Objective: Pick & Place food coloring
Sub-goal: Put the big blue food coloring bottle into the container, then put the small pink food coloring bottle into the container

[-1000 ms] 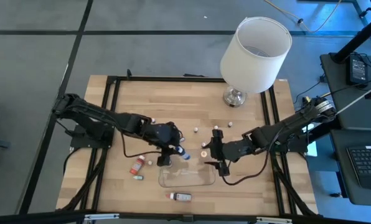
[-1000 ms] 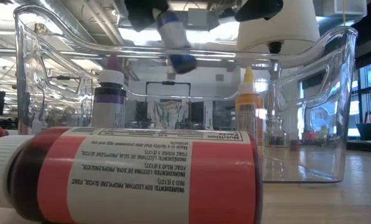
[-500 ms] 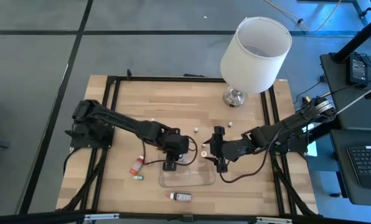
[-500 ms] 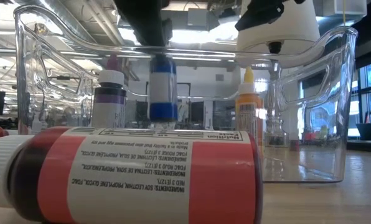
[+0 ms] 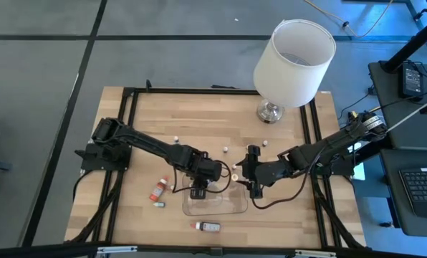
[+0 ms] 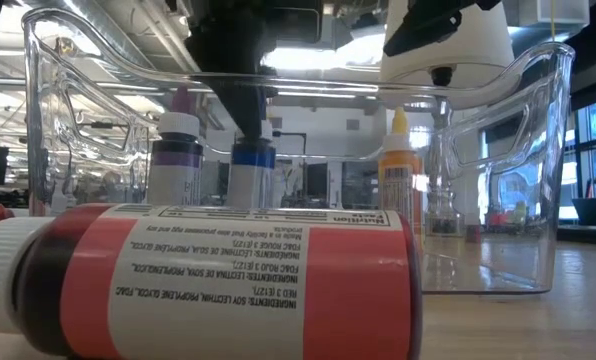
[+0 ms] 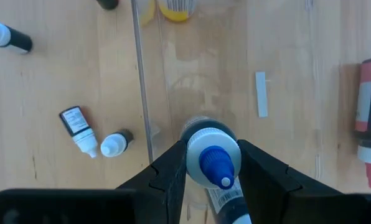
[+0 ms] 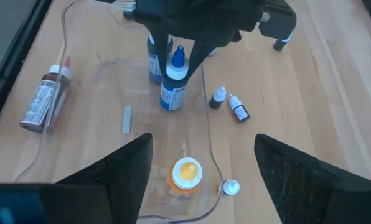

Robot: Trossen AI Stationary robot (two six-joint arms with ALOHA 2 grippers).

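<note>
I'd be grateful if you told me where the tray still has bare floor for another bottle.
The tray floor is bare between the blue bottle in the left gripper and the red bottle lying outside its wall; only a small white strip lies there. It is crowded by the blue and purple bottles and near the orange bottle, before the open right gripper.
</note>
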